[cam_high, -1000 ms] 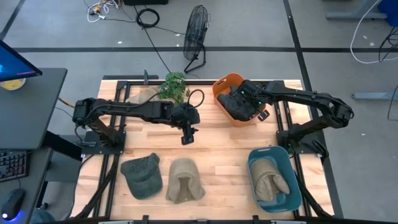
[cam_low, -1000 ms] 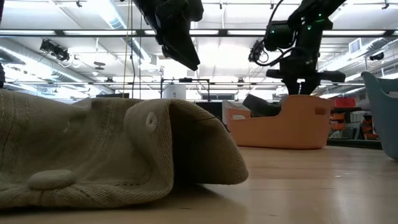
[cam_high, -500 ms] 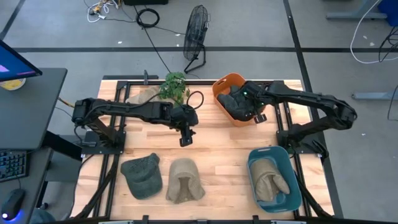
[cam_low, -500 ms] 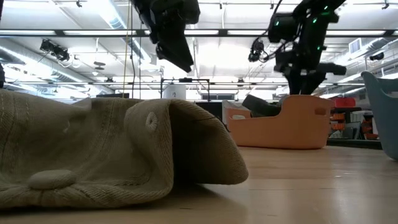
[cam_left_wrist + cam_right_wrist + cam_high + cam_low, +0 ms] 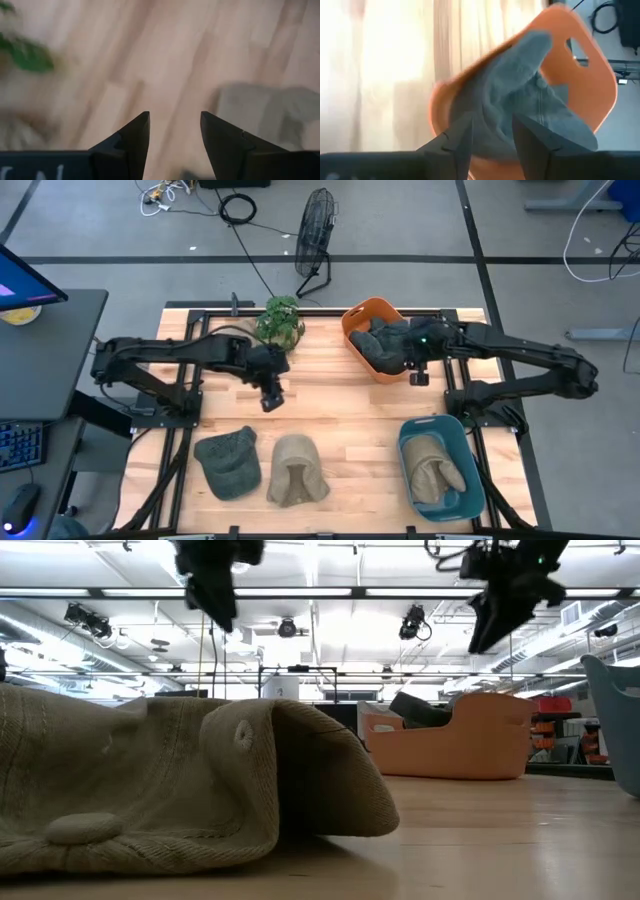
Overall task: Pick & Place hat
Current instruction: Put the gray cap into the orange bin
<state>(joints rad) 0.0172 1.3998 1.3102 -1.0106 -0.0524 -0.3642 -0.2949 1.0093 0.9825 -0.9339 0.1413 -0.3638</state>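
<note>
Several hats are in view. A dark grey hat [image 5: 380, 345] lies in the orange basket [image 5: 362, 309], and also shows in the right wrist view [image 5: 520, 80]. A green hat [image 5: 228, 462] and a tan hat [image 5: 297, 470] lie flat on the table near its near edge. Another tan hat [image 5: 440, 472] sits in the blue bin [image 5: 408, 435]. My left gripper [image 5: 270, 398] hangs open over bare wood left of centre [image 5: 172, 117]. My right gripper [image 5: 418, 373] is open just beside the basket's near-right side [image 5: 492, 120].
A potted plant [image 5: 280, 320] stands at the far edge, with a pale hat [image 5: 228, 332] beside it. In the low view the tan hat [image 5: 180, 780] fills the foreground and the basket [image 5: 450, 745] stands behind. Bare wood lies mid-table between the arms.
My left gripper has moved toward the table's left edge and risen. My right gripper has drawn out of the orange basket, rising. The dark grey hat stays in the basket.
</note>
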